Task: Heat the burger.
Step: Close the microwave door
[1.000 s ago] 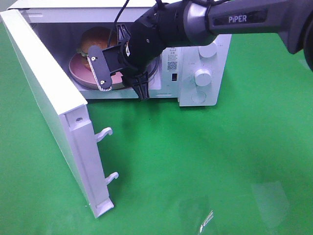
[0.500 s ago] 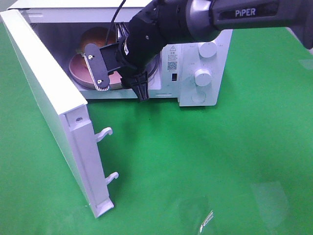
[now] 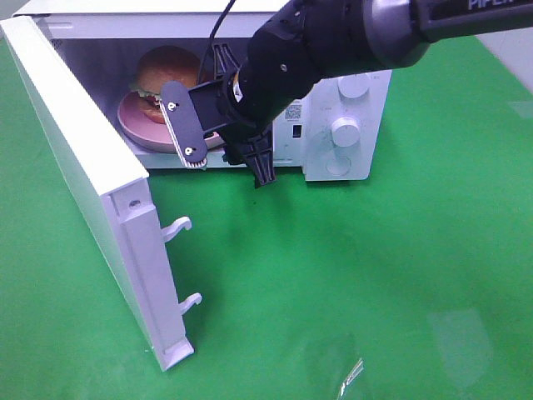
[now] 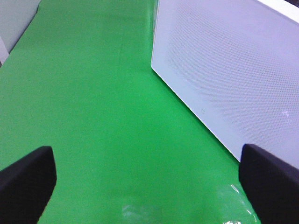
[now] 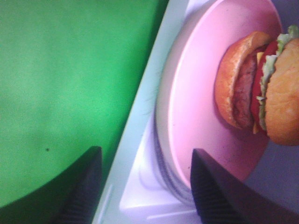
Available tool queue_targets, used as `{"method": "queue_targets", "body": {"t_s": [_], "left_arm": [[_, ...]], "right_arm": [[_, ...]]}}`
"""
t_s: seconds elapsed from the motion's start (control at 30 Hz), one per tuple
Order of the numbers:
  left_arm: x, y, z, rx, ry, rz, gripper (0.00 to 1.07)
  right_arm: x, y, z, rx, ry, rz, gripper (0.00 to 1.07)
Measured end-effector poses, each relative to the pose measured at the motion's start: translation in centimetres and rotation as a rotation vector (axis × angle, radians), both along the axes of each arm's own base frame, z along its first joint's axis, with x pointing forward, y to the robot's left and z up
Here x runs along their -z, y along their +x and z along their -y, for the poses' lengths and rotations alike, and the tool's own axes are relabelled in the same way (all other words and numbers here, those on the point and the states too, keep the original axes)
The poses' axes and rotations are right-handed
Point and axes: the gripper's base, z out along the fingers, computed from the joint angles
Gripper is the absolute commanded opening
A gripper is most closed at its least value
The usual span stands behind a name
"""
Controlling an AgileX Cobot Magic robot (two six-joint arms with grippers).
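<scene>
The burger (image 3: pixel 166 68) lies on a round pink plate (image 3: pixel 133 123) inside the open microwave (image 3: pixel 366 158). My right gripper (image 3: pixel 223 146) hangs just in front of the oven's opening, open, with nothing between its fingers. In the right wrist view the burger (image 5: pixel 266 88) rests on the far part of the plate (image 5: pixel 201 93), and both dark fingers (image 5: pixel 88 186) stand clear of the plate's rim. My left gripper (image 4: pixel 149 186) is open above the green mat, beside the outer face of the microwave door (image 4: pixel 224 70). It does not show in the exterior high view.
The microwave door (image 3: pixel 83 167) swings out to the front left, its two latch hooks (image 3: pixel 179 227) sticking out. Two knobs (image 3: pixel 345 131) sit on the control panel at the right. A glass turntable (image 5: pixel 161 158) lies under the plate. Green mat (image 3: pixel 350 275) covers the table.
My right gripper has opened wider and drawn back out of the oven, toward the front and right. The plate and burger stay inside. The left gripper has not moved.
</scene>
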Motion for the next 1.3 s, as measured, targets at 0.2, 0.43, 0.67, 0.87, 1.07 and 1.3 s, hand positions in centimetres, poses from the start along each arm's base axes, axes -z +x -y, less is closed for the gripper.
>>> {"method": "queue_targets", "body": {"t_s": [0.2, 0.43, 0.67, 0.87, 1.07, 1.3], "left_arm": [[0.0, 0.0, 0.0, 0.0, 0.0, 0.0, 0.98], [0.0, 0.0, 0.0, 0.0, 0.0, 0.0, 0.98], [0.0, 0.0, 0.0, 0.0, 0.0, 0.0, 0.98], [0.0, 0.0, 0.0, 0.0, 0.0, 0.0, 0.98], [0.0, 0.0, 0.0, 0.0, 0.0, 0.0, 0.98], [0.0, 0.0, 0.0, 0.0, 0.0, 0.0, 0.98]], "right_arm": [[-0.2, -2.1, 1.6, 0.006, 0.027, -0.028, 0.64], [-0.8, -4.0, 2.9, 0.05, 0.101, -0.055, 0.7], [-1.5, -6.0, 4.6, 0.172, 0.21, -0.127, 0.77], [-3.1, -8.1, 6.5, 0.318, 0.318, -0.198, 0.76], [-4.6, -10.0, 8.5, 0.595, 0.431, -0.339, 0.76], [-6.0, -11.8, 10.9, 0.886, 0.422, -0.444, 0.77]]}}
